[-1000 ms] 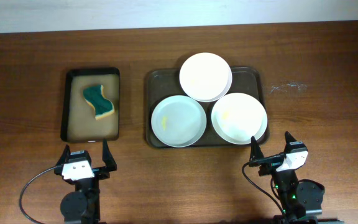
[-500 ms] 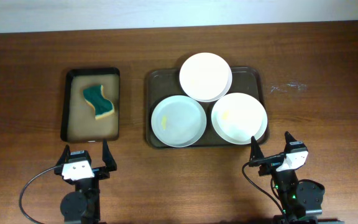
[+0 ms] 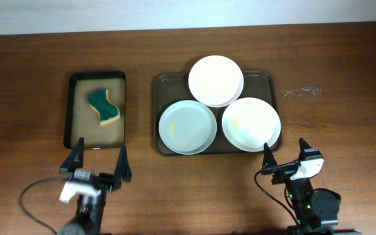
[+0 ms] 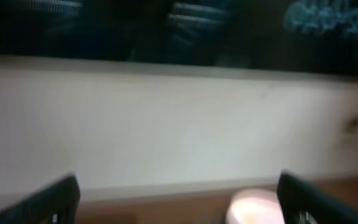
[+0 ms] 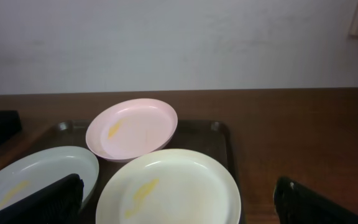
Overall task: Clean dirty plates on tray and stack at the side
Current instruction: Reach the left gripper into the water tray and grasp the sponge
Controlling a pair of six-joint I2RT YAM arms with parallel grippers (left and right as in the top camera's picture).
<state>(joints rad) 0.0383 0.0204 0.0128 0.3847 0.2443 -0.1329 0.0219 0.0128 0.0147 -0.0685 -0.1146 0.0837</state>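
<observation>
— What is closest?
— The left tool (image 3: 99, 160) and the right tool (image 3: 284, 152), at the near edge of the tabletop (image 3: 194, 189). Both are spread wide and hold nothing.
— Just past the left one?
— A basin (image 3: 77, 135) holding a sponge (image 3: 103, 106).
— And the plates?
— All on the tray (image 3: 160, 83). The left plate (image 3: 187, 126) and right plate (image 3: 250, 123) sit side by side, both smeared yellow. The third plate (image 3: 215, 80) lies behind them, overhanging the far rim.

Overhead bright, plates (image 3: 215, 80) washed out; left wrist badly blurred (dark at 12 o'clock); right wrist sharp
</observation>
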